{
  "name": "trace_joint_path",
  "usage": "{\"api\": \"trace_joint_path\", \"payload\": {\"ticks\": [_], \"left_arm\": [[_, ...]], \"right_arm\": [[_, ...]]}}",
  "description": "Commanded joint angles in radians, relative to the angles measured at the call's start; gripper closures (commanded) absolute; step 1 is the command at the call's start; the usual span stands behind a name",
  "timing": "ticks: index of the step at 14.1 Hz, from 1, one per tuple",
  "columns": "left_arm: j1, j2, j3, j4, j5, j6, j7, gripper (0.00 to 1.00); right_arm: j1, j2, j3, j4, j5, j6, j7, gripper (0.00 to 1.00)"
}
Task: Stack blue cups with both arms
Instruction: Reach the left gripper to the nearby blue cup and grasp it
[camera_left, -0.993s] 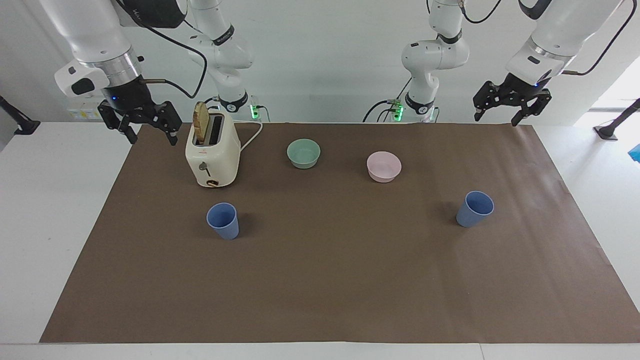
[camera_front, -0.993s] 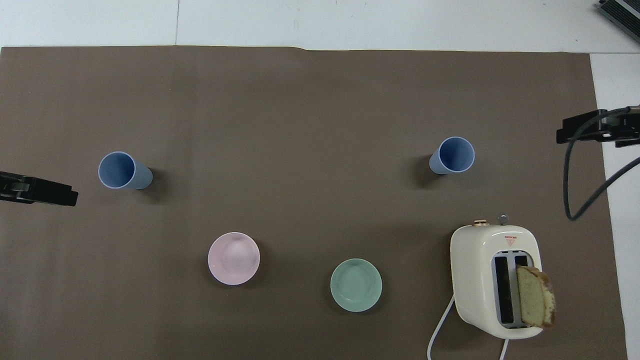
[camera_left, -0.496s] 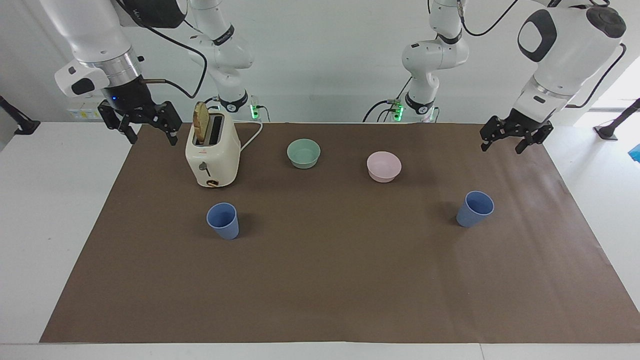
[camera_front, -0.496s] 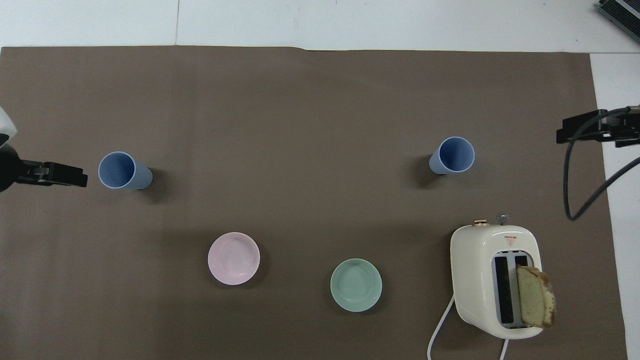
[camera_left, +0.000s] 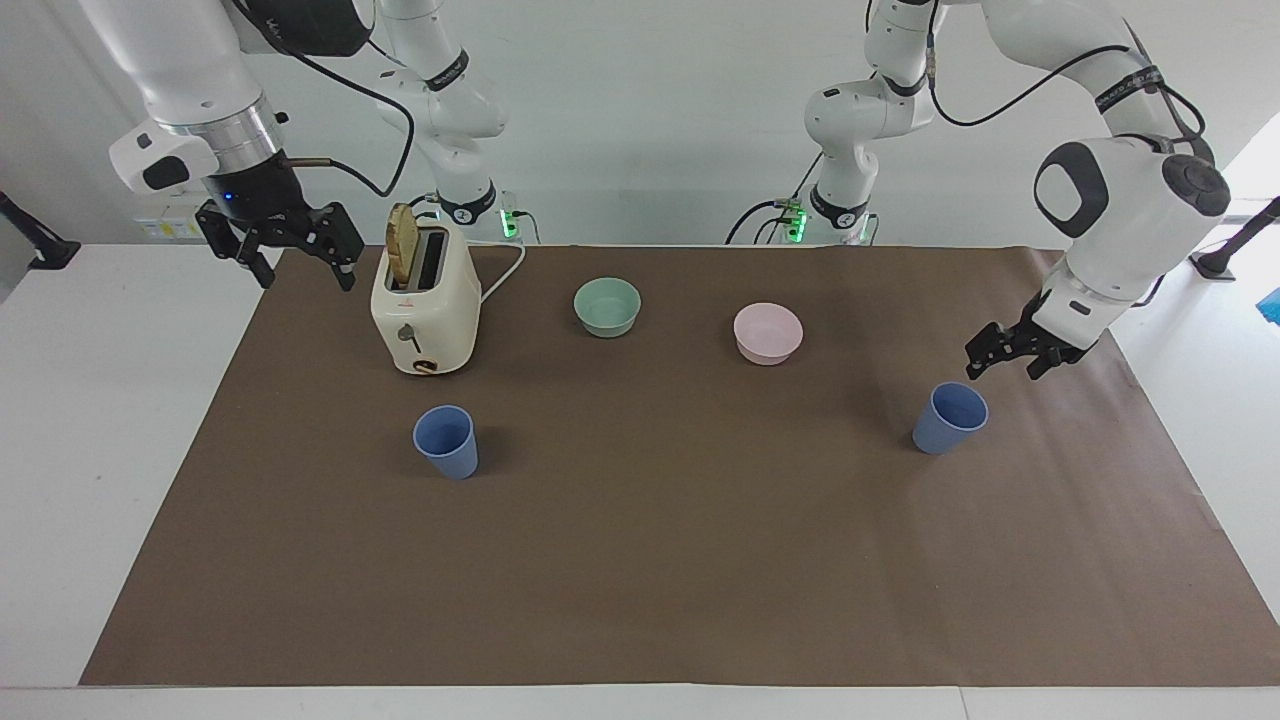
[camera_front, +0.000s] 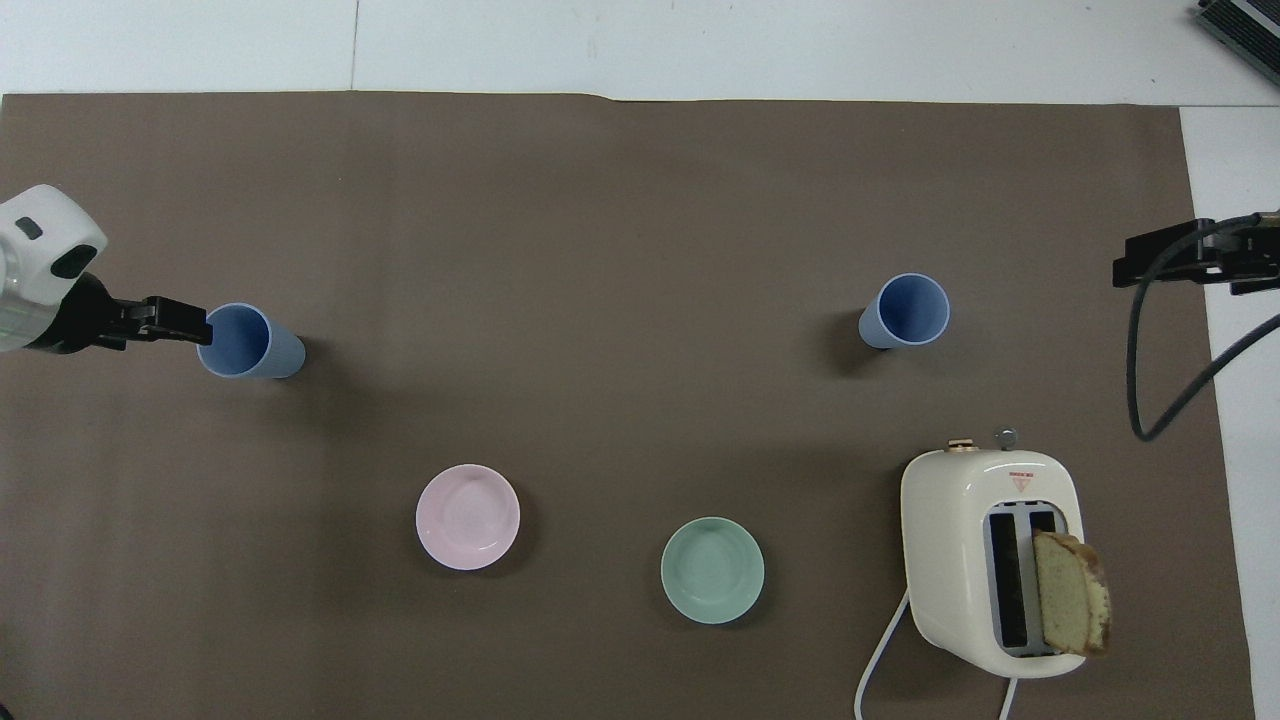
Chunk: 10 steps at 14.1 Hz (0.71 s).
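Note:
Two blue cups stand upright and far apart on the brown mat. One cup (camera_left: 950, 418) (camera_front: 240, 340) is toward the left arm's end of the table. The other cup (camera_left: 447, 440) (camera_front: 905, 310) is toward the right arm's end, farther from the robots than the toaster. My left gripper (camera_left: 1005, 366) (camera_front: 180, 322) hangs low over the mat, open and holding nothing. Its tips are above the first cup's rim and do not touch it. My right gripper (camera_left: 307, 275) (camera_front: 1130, 265) waits open and high over the mat's edge beside the toaster.
A cream toaster (camera_left: 425, 310) (camera_front: 990, 560) with a slice of bread sticking up stands near the right arm's base, its cord trailing toward the robots. A green bowl (camera_left: 607, 305) (camera_front: 712, 570) and a pink bowl (camera_left: 768, 332) (camera_front: 467, 516) sit between the cups and the robots.
The left arm has swung down and in from the mat's corner, bringing its open gripper right up to the cup at its end. The right arm and all objects have stayed put.

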Motion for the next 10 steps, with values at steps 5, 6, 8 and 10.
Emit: {"api": "trace_joint_path", "payload": {"ticks": [5, 6, 8, 10], "left_arm": [[0.019, 0.024, -0.008, -0.084, -0.006, 0.142, -0.045, 0.00], [0.019, 0.025, -0.008, -0.084, -0.006, 0.142, -0.047, 0.15], [0.016, 0.025, -0.008, -0.086, -0.006, 0.132, -0.045, 0.62], [0.016, 0.025, -0.010, -0.086, -0.006, 0.128, -0.040, 1.00]], "right_arm": [[-0.015, -0.023, 0.005, -0.027, 0.024, 0.010, -0.027, 0.00], [-0.015, -0.023, 0.005, -0.027, 0.024, 0.010, -0.027, 0.00], [-0.015, -0.023, 0.005, -0.027, 0.024, 0.010, -0.027, 0.00], [-0.015, -0.023, 0.005, -0.027, 0.024, 0.010, -0.027, 0.00]]}}
